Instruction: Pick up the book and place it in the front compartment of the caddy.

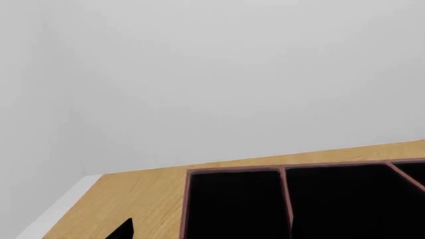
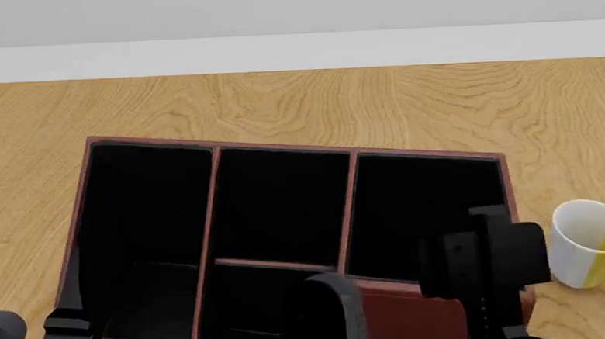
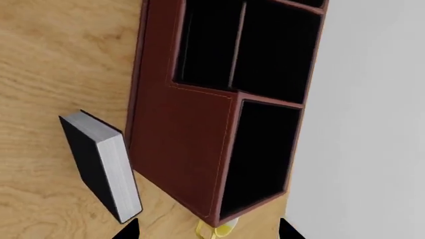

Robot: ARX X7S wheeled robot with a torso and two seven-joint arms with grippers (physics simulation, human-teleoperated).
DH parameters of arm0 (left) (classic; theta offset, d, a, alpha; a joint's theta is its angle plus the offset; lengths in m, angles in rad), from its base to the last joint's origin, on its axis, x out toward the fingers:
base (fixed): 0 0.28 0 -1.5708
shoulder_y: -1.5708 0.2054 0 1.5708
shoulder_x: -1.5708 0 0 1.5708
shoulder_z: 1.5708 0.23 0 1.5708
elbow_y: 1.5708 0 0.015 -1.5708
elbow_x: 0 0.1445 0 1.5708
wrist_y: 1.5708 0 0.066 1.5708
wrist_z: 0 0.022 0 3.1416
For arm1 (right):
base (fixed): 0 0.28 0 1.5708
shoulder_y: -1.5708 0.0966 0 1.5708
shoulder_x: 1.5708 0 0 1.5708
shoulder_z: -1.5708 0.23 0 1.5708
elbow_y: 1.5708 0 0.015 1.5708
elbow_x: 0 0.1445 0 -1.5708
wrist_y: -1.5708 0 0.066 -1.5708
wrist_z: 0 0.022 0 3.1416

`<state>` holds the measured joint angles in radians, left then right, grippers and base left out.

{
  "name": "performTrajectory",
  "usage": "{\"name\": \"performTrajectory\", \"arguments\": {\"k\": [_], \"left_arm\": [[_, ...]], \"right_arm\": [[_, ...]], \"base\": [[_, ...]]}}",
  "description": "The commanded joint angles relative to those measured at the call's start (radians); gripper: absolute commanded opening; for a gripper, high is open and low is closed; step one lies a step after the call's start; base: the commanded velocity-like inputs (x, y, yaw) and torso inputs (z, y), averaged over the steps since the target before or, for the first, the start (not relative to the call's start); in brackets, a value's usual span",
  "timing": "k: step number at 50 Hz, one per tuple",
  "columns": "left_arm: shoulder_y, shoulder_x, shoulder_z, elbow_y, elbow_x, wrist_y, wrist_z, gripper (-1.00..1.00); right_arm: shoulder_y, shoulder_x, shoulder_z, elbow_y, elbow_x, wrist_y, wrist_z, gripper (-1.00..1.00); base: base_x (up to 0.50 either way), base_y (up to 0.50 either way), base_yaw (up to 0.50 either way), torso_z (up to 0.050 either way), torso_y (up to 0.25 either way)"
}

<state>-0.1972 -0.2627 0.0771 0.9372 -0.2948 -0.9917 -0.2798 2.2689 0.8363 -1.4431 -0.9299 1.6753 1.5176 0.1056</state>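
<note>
The dark red-brown caddy (image 2: 280, 145) stands on the wooden table; its rim also shows in the left wrist view (image 1: 285, 169) and its side in the right wrist view (image 3: 186, 134). The front compartment (image 2: 283, 201) is the smaller cell of the divided middle column. It is black inside and holds nothing that I can see. The black book (image 3: 99, 164) with white page edges lies on the table beside the caddy, seen only in the right wrist view. My right gripper (image 3: 207, 231) is open and empty, above the table near the caddy's corner. My left gripper (image 1: 212, 231) hovers over the caddy; one fingertip (image 1: 123, 230) shows far off centre.
A white mug with a yellow inside (image 2: 588, 241) stands right of the caddy, and its handle shows between my right fingertips (image 3: 216, 230). The right arm (image 2: 484, 265) covers the caddy's front right corner. The table's left edge (image 1: 59, 209) is near the caddy.
</note>
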Motion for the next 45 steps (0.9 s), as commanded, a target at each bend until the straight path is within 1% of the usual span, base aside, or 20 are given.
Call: {"name": "performTrajectory", "arguments": {"k": [1,12,21,45], "left_arm": [[-0.009,-0.003,0.003,0.002,-0.007,-0.009,-0.009,1.00],[-0.018,-0.008,0.001,0.006,-0.016,-0.020,-0.017,1.00],[-0.014,-0.012,0.002,0.005,-0.019,-0.012,-0.021,1.00],[-0.027,-0.018,0.022,0.003,-0.028,-0.024,-0.041,1.00]], "right_arm": [[-0.056,-0.013,-0.040,0.000,-0.026,-0.047,0.015,1.00],[-0.106,-0.031,-0.076,0.005,0.030,-0.098,0.098,1.00],[-0.137,-0.024,-0.099,0.003,0.039,-0.110,0.129,1.00],[-0.296,0.011,-0.151,0.002,-0.188,-0.139,0.056,1.00]], "base": [[0.00,0.00,0.00,0.000,0.000],[0.00,0.00,0.00,0.000,0.000],[0.00,0.00,0.00,0.000,0.000],[0.00,0.00,0.00,0.000,0.000]]}}
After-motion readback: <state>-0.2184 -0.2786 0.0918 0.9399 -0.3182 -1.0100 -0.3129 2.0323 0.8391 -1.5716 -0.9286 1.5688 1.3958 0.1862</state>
